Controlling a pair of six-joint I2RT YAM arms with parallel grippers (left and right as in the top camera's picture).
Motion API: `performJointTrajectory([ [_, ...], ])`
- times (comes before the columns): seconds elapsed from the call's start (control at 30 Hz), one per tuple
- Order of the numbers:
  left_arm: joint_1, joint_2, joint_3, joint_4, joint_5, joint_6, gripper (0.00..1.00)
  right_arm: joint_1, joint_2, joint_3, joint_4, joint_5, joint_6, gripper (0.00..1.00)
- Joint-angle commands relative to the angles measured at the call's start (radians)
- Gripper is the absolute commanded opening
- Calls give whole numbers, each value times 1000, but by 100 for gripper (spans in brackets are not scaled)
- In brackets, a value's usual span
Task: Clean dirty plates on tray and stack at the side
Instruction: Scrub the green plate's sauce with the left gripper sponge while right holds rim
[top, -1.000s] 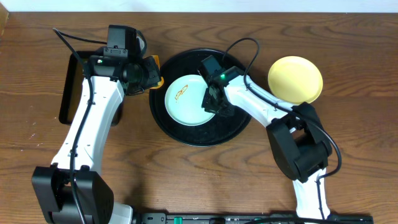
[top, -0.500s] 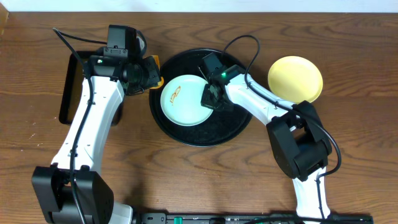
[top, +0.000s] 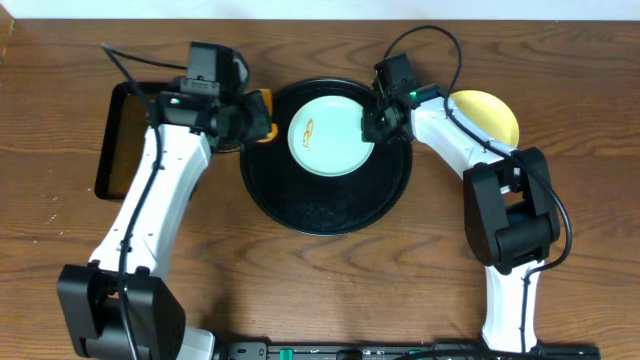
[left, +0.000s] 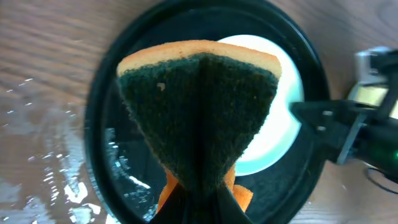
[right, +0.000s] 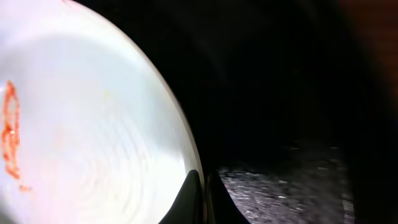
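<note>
A pale mint plate (top: 330, 135) with an orange smear (top: 308, 131) sits over the back part of the round black tray (top: 325, 205). My right gripper (top: 372, 130) is shut on that plate's right rim. In the right wrist view the fingers (right: 204, 185) pinch the plate (right: 93, 124) at its edge, and the smear (right: 10, 130) shows at the far left. My left gripper (top: 262, 105) hovers at the tray's left rim, shut on an orange-green sponge (left: 199, 112). A yellow plate (top: 492, 115) lies on the table to the right of the tray, partly behind the right arm.
A rectangular black tray (top: 120, 140) lies at the far left, under the left arm. Wet streaks glisten on the round tray's rim (left: 93, 137) and on the wood beside it. The table's back edge runs close behind both grippers.
The right gripper shut on the mint plate's rim and moved it toward the tray's back right. The left arm carried the sponge to the right, toward the tray.
</note>
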Motion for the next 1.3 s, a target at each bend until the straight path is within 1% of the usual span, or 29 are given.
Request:
performJointTrajectory([
  [0.0,-30,24,-3,14,-51,16,8,52,57,10,-3,-31,-79,1],
  [0.07,-40,49,-3,12,-101,16,8,64,76,10,-4,-28,-79,1],
  [0.13,-46,86,-3,12,-99,3,8,64,79,10,-6,-28,-79,1],
  [0.33,-93,236,-3,79,21,-7,8,67,78,11,-19,-40,-48,1],
  [0.43,-124,275,-3,114,19,-7,8,66,78,11,-30,-31,-44,1],
  [0.57,-166,337,-3,192,19,-71,8,67,78,11,-31,-27,-41,1],
  [0.67,-184,382,-3,241,8,-143,8,66,78,11,-29,-27,-41,1],
  [0.73,-188,414,-3,261,-19,-212,8,66,78,11,-31,-27,-41,1],
  [0.87,-188,449,-3,277,-27,-225,8,66,78,11,-31,-27,-41,1],
  [0.93,-188,451,-3,265,-72,-224,8,66,78,11,-31,-18,-41,1],
  [1.07,-185,451,-3,216,-240,-220,8,66,78,11,-39,-9,-41,1],
  [1.17,-174,451,-3,126,-435,-220,8,66,78,11,-39,-5,-41,1],
  [1.27,-159,450,-3,79,-507,-220,8,66,78,11,-39,-5,-41,1],
])
